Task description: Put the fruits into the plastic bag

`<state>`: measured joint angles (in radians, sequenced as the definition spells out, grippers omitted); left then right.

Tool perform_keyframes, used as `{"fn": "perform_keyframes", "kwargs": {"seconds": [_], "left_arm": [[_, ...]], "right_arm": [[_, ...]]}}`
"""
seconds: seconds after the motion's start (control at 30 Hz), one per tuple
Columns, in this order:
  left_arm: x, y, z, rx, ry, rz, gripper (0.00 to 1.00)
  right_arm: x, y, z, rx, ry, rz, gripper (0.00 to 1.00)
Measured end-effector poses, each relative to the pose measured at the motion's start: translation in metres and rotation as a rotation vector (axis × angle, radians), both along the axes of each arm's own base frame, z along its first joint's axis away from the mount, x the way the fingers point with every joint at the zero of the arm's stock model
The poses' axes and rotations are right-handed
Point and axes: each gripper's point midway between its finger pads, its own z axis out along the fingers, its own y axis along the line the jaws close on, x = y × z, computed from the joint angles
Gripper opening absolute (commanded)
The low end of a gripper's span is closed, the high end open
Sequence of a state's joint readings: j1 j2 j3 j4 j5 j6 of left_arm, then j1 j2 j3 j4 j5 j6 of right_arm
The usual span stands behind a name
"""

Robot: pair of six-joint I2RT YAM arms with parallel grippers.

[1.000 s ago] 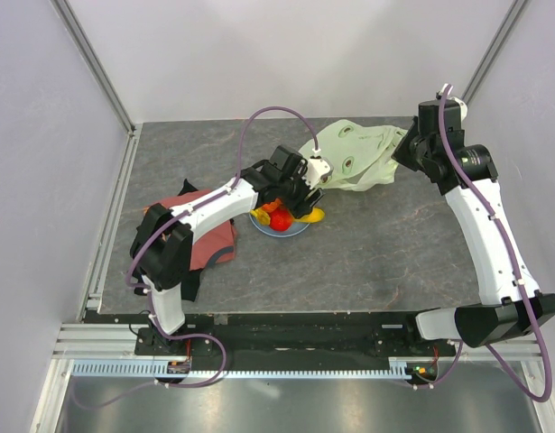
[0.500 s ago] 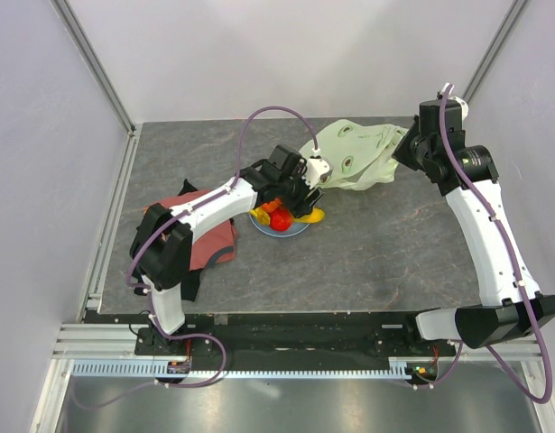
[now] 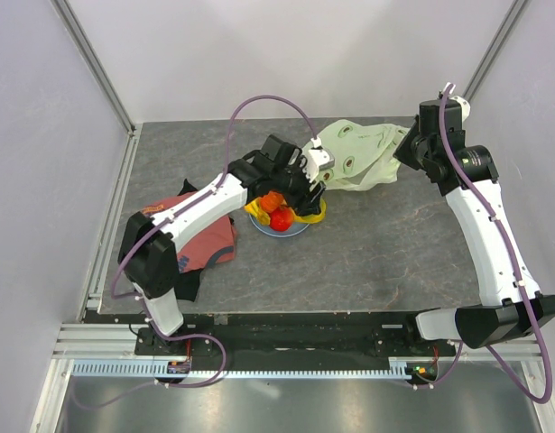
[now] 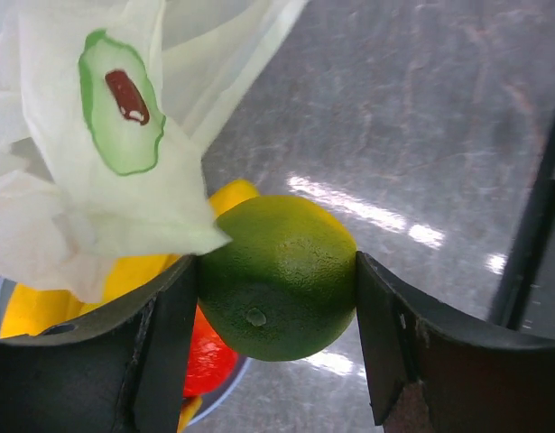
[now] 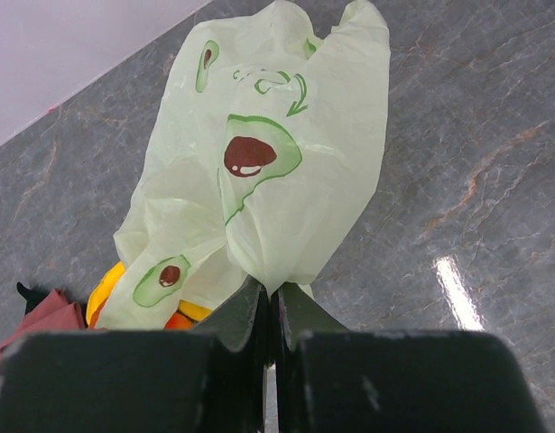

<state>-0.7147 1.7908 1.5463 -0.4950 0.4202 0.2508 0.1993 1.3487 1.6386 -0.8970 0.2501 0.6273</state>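
Above grey tabletop (image 3: 394, 253), left gripper (image 3: 306, 187) clamping green fruit (image 4: 277, 271) has risen off plate (image 3: 263, 226), ready for bag (image 5: 277, 162) at 2 o'clock, pinched in right gripper (image 5: 270, 307).

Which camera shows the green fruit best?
Left wrist view: the green fruit sits large between the left gripper's fingers. From above the left arm hides it; the right wrist view shows the plastic bag, not the fruit.
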Motion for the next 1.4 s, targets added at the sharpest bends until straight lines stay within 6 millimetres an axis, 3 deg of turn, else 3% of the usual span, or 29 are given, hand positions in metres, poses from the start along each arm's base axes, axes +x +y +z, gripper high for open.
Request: {"fn": "perform_keyframes", "kwargs": {"seconds": [0.17, 0.37, 0.5, 0.63, 0.73, 0.93, 1.3, 1.4], "left_arm": [[-0.027, -0.002, 0.034, -0.091, 0.057, -0.050, 0.45], [-0.055, -0.007, 0.103, -0.256, 0.086, -0.097, 0.46], [-0.056, -0.019, 0.143, -0.366, 0.090, -0.107, 0.46], [-0.044, -0.035, 0.169, -0.436, 0.091, -0.106, 0.46], [-0.033, -0.047, 0.171, -0.466, 0.115, -0.087, 0.46], [-0.019, -0.070, 0.151, -0.488, 0.205, -0.030, 0.46], [0.000, -0.107, 0.132, -0.533, 0.224, 0.065, 0.46], [-0.004, -0.122, 0.116, -0.518, 0.251, 0.061, 0.46]], "right_arm": [[0.003, -0.003, -0.002, -0.029, -0.014, 0.005, 0.06], [-0.001, 0.002, -0.030, -0.067, 0.028, 0.084, 0.03], [-0.005, 0.010, -0.039, -0.075, 0.032, 0.162, 0.03], [-0.015, 0.024, -0.027, -0.053, -0.017, 0.261, 0.03], [-0.025, 0.036, -0.009, -0.023, -0.077, 0.345, 0.03], [-0.051, 0.049, 0.016, 0.001, -0.165, 0.456, 0.04], [-0.065, 0.053, 0.015, 0.012, -0.146, 0.500, 0.05], [-0.068, 0.054, 0.013, 0.019, -0.137, 0.506, 0.05]]}}
